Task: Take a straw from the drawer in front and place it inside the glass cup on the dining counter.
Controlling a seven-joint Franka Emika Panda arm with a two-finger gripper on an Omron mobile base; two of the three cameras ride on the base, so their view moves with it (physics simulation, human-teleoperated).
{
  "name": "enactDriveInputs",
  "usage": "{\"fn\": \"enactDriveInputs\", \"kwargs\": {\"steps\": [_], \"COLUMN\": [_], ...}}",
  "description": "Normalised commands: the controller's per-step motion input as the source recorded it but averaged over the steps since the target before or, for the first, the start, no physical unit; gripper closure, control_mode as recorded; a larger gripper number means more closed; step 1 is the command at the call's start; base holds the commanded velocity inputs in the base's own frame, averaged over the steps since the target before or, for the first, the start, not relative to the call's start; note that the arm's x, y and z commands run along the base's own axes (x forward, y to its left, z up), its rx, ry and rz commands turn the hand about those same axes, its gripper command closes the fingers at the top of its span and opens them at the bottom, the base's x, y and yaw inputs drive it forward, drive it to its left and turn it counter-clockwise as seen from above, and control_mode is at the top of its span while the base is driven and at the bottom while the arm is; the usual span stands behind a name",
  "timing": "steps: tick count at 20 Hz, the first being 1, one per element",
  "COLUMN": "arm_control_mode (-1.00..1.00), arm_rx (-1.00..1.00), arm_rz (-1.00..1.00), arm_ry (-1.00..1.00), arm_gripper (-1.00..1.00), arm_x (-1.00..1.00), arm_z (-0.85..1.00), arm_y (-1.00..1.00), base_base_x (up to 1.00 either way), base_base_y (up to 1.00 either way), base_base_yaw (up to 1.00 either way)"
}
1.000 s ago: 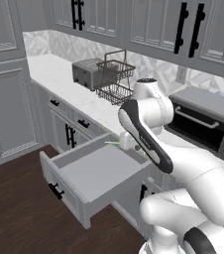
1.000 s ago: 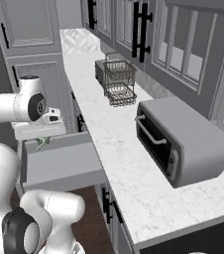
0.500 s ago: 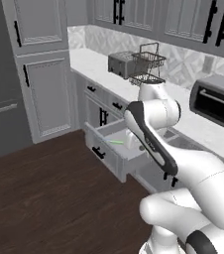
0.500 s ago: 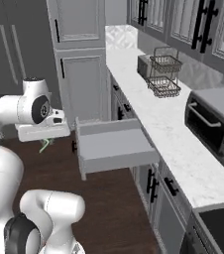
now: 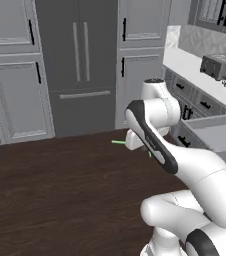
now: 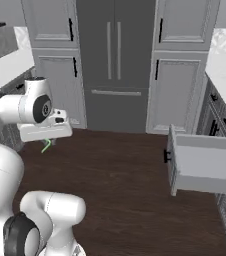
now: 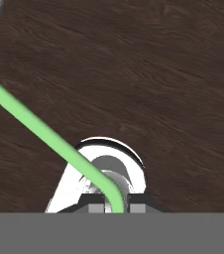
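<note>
Biggest thing first: a tall dark grey double-door fridge panel (image 5: 80, 65) fills the upper middle of the left base view, flanked by pale grey cabinet doors (image 6: 52, 85), with dark brown wood floor (image 5: 60, 200) across the bottom. The wide shallow grey drawer with the framed front (image 6: 205, 162) hangs open at the right edge of the right base view; in the left base view it sits mid-right. A strip of white marble countertop (image 5: 192, 67) runs along the upper right there, with a small steel toaster (image 5: 216, 66) on it.

Step in hand, as I read it: carry phase. I've got the thin bright-green straw (image 5: 119, 142) out of the drawer and I'm turning toward the dining counter. My pincer (image 6: 49, 142) is nearly fully closed, clamped on the straw's bent end; the hand view shows the straw running from between the tips up to the upper left, over bare floor.

Next I need to keep swinging until the glass cup comes into frame, then line the straw up above its rim.

Versus half a second back: the whole picture has shifted, so the base turned; the drawer slid from centre to the right edge. Grip unchanged.
</note>
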Motion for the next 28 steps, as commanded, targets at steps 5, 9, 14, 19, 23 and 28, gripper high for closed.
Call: {"fn": "enactDriveInputs", "kwargs": {"steps": [5,9,14,19,23,28], "arm_control_mode": [1.0,1.0,1.0,1.0,1.0,1.0], "arm_rx": [0.0,0.0,0.0,0.0,0.0,0.0], "arm_rz": [0.0,0.0,0.0,0.0,0.0,0.0], "arm_ry": [0.0,0.0,0.0,0.0,0.0,0.0], "arm_gripper": [1.0,1.0,1.0,1.0,1.0,1.0], "arm_x": [0.0,0.0,0.0,0.0,0.0,0.0], "arm_z": [0.0,0.0,0.0,0.0,0.0,0.0], "arm_y": [0.0,0.0,0.0,0.0,0.0,0.0], "base_base_x": [0.0,-0.11,-0.12,-0.01,0.0,0.0], "base_base_y": [0.84,0.92,0.88,0.84,0.75,0.54], "base_base_yaw": [0.47,0.41,0.6,0.81,0.87,0.86]}}
